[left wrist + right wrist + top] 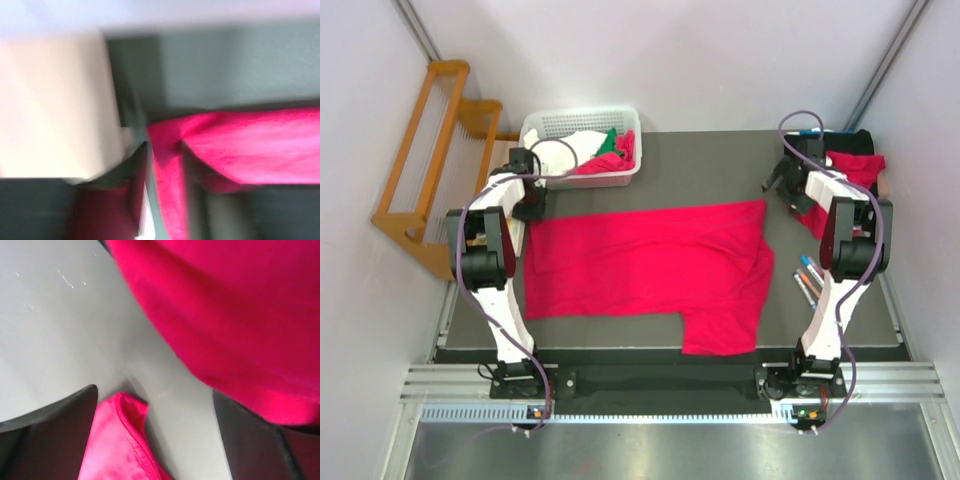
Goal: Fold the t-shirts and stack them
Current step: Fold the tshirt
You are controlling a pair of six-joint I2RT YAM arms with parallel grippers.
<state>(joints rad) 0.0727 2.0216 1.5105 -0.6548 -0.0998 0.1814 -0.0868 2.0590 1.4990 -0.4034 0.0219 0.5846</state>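
A crimson t-shirt (650,260) lies spread on the dark table, with its lower right part hanging toward the front edge. My left gripper (532,208) is at its far left corner. The left wrist view is blurred, and there a strip of the t-shirt (170,200) runs up between the narrow jaws of that gripper (165,150). My right gripper (782,185) is just past the far right corner. It (155,390) is wide open, with a hemmed corner of red cloth (120,440) by its left finger. A second red t-shirt (860,165) lies at the far right, partly under the right arm.
A white basket (580,115) at the back left holds a white cloth, a green cloth and red cloth. Several pens (808,280) lie at the right edge. A wooden rack (420,160) stands left of the table. More red cloth (235,315) fills the upper right of the right wrist view.
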